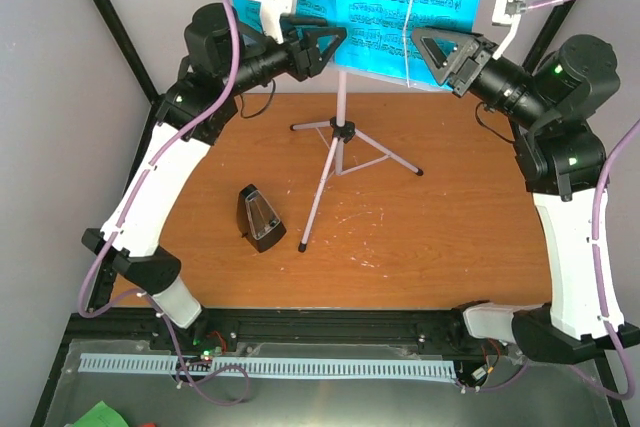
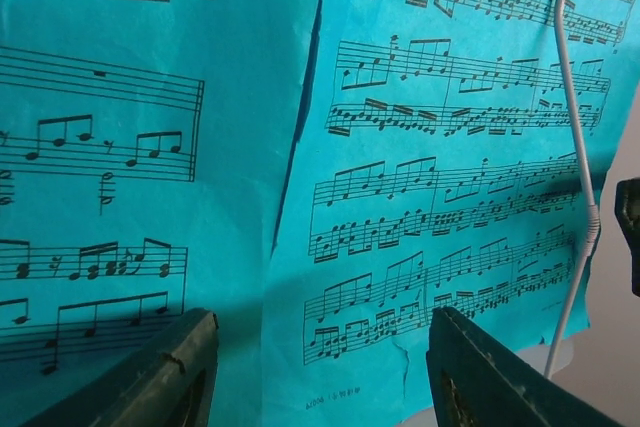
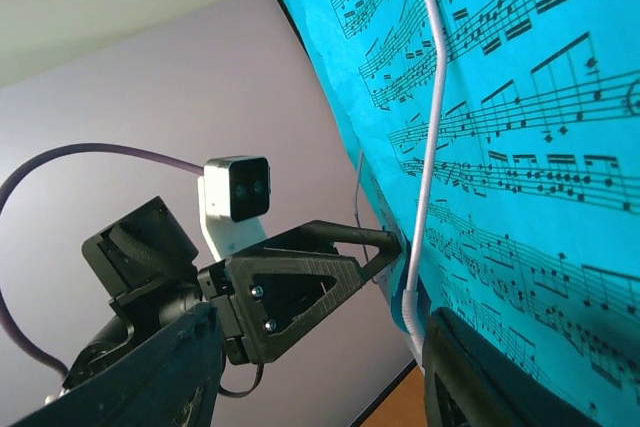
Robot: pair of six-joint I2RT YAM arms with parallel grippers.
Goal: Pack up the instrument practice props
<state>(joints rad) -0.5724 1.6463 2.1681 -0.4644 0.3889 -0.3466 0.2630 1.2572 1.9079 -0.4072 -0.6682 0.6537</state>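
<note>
**Music stand.** The grey tripod music stand (image 1: 341, 129) is upright at the centre of the bench (image 1: 450, 227), with its three legs spread. The tray is covered by the pages and cannot be examined.

**Sheet music.** The cyan sheet-music pages (image 1: 350, 2) are on the stand at the top centre of the overhead frame. Two sheets lie side by side, with a seam between them running down the left wrist view. A white wire page retainer (image 1: 414, 22) runs down over the right-hand sheet.

**Metronome.** The small black metronome (image 1: 262, 217) is on the bench, lower left of the stand hub and near the foot of the stand's front leg. It is apart from both arms.

**Left gripper.** The left gripper (image 1: 330, 44) is raised at the lower left edge of the pages. In its wrist view the fingers (image 2: 170, 372) are spread wide, with nothing between them. The pages fill the view beyond the gap. Whether it touches the paper cannot be determined.

**Right gripper.** The right gripper (image 1: 428, 47) is raised at the lower right edge of the pages, facing the left gripper. Its fingers (image 3: 500, 377) are also spread wide and hold nothing. The wire retainer and the right-hand sheet lie ahead of the gap.
</note>
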